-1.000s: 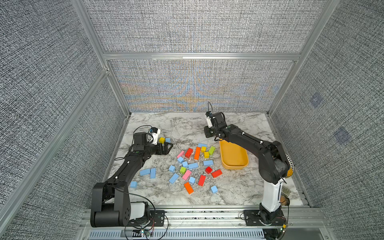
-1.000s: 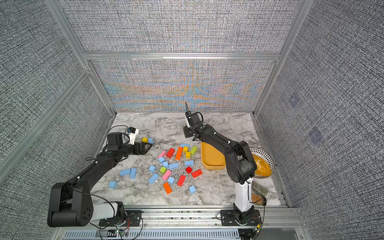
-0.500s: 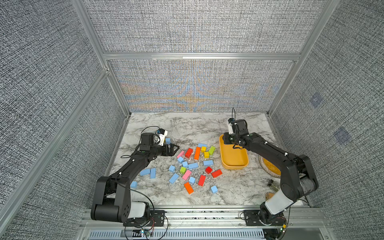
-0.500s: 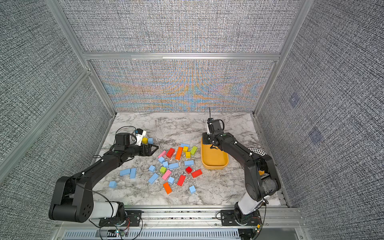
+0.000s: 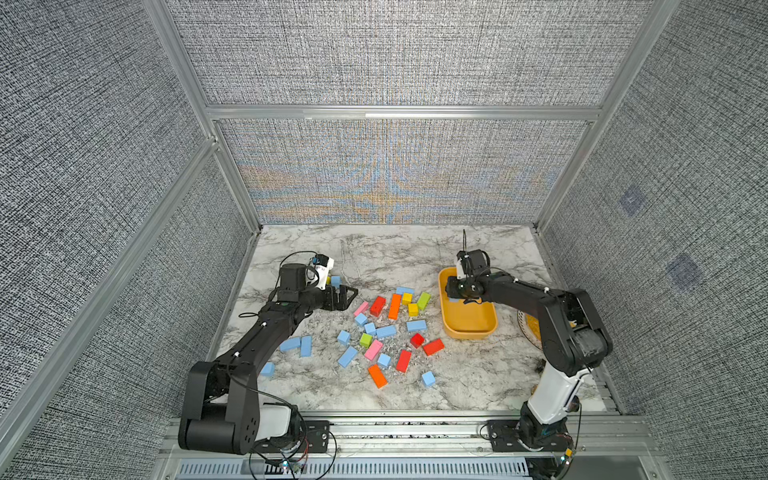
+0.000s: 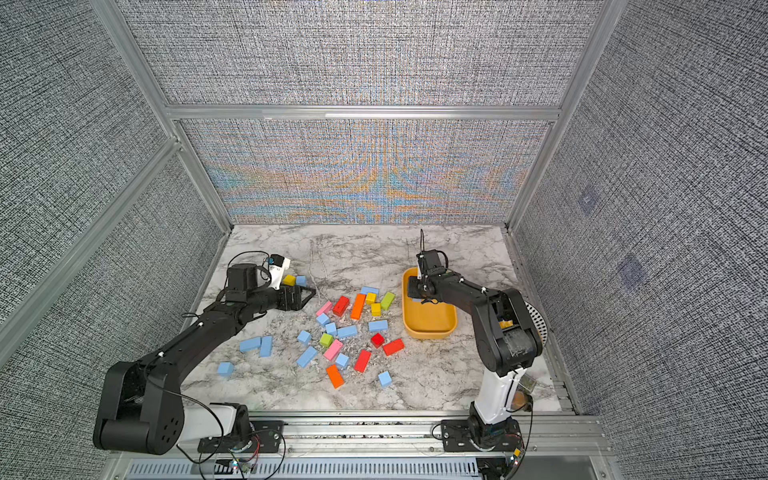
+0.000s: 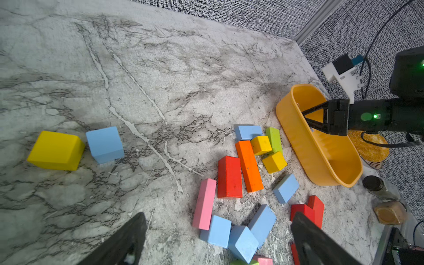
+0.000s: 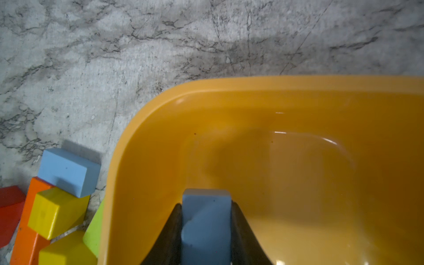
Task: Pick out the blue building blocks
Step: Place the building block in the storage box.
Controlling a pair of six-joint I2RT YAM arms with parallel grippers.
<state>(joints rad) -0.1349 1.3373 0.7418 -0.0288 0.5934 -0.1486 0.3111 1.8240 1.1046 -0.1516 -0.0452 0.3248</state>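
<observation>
1. One blue block is pinched between the fingers of the right gripper. It hangs over the far left corner of the yellow tub, inside its rim. Whether it touches the tub's floor cannot be told.
2. The other blue blocks lie on the desk left of the tub, mixed in a loose heap with coloured blocks in red, orange, pink, green and yellow.
3. A far brick of the heap is blue. It rests against an orange block and a yellow one, near the tub's corner.
4. Two blue bricks lie just beside each other at the near left, apart from the heap. A lone cube lies nearer than these, and a near cube lies at the heap's near right edge.
5. At the far left a blue cube sits just beside a yellow cube.
6. The left gripper is spread wide and holds nothing. It hangs high between that pair and the heap, pointing right.
</observation>
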